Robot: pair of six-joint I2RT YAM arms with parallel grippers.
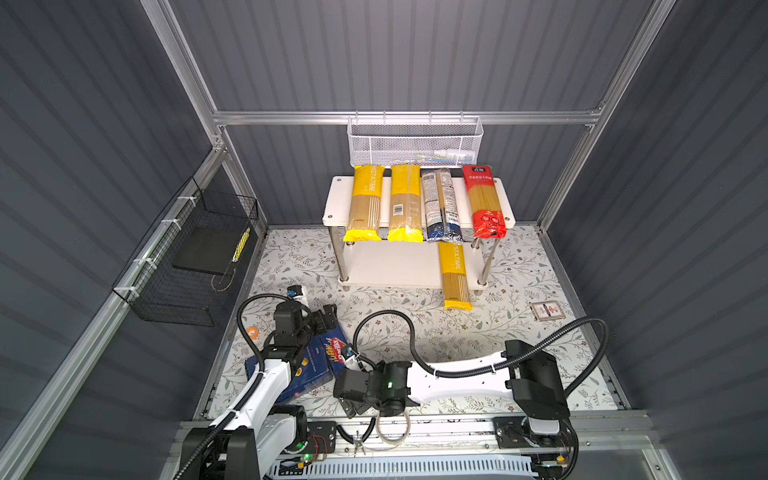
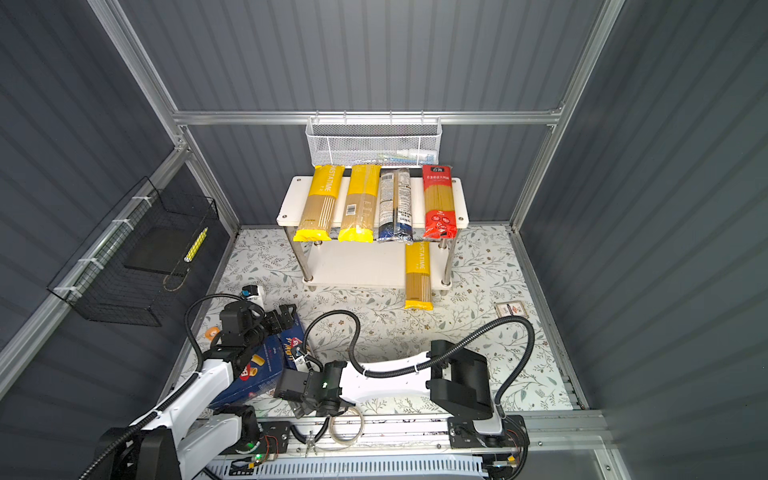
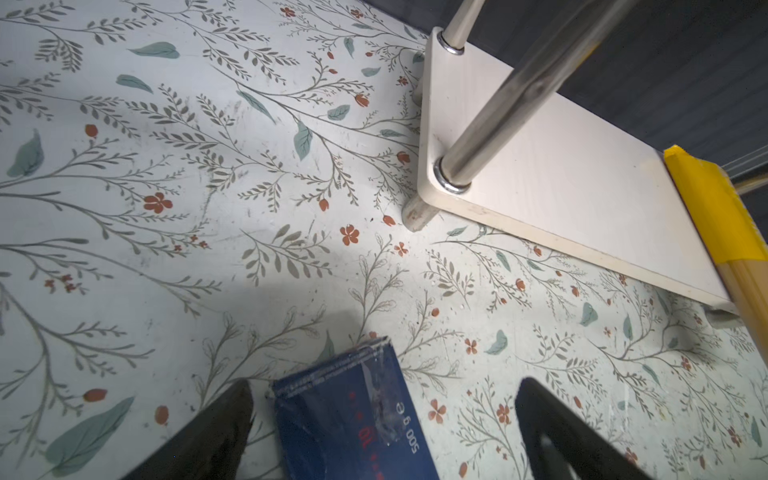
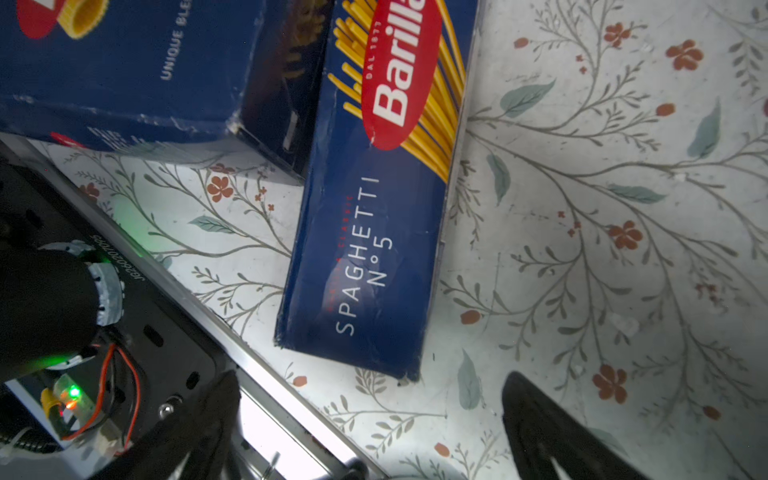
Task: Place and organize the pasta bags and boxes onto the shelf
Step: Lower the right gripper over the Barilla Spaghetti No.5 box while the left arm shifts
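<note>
Left hand [image 3: 386,384] hovers spread over one end of the long dark-blue cardboard spaghetti box [image 4: 374,232]; right hand [image 4: 372,376] is spread, empty, by the other.

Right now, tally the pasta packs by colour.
Yellow bags: 3
Red bag: 1
Clear bag with blue end: 1
Blue boxes: 2
Total: 7
</note>
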